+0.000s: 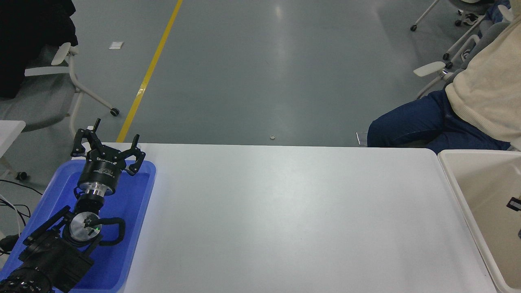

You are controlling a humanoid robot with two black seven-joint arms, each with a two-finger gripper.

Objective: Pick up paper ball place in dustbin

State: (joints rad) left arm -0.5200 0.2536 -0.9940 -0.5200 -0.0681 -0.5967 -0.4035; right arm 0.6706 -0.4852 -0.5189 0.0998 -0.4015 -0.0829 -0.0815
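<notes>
The cream-beige dustbin stands at the table's right end, cut off by the picture's edge. The paper ball is out of view. Only a small black tip of my right gripper shows at the right edge, over the inside of the dustbin; whether it is open or shut does not show. My left gripper is open and empty, parked at the lower left over the far end of the blue tray.
A person in a cream top and blue trousers sits at the far right beyond the table. Office chairs stand on the grey floor behind. The white table lies between tray and dustbin.
</notes>
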